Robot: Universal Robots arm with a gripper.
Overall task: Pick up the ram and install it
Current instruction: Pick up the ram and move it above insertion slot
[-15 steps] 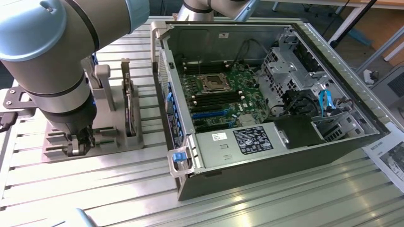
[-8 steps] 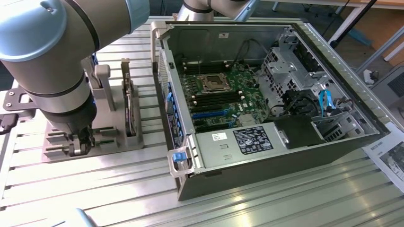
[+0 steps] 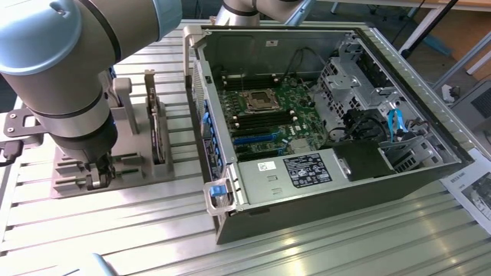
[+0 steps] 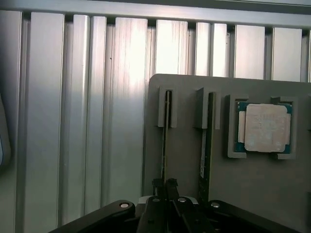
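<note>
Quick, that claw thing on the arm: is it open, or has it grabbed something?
The gripper: closed, pinching the thin memory stick, which stands in its slot in the grey holder.

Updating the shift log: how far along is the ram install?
Done: arm positioned over the grey holder. In hand: jaws shut on the ram, on edge in its slot. Left: lifting and seating it; the motherboard's memory slots look empty.

The table (image 3: 322, 247) is ribbed silver, the holder (image 4: 184, 165) grey, the ram (image 4: 166, 126) dark, the gripper (image 4: 164, 185) black, the motherboard (image 3: 270, 122) green, the processor (image 4: 266, 127) pale on teal.
</note>
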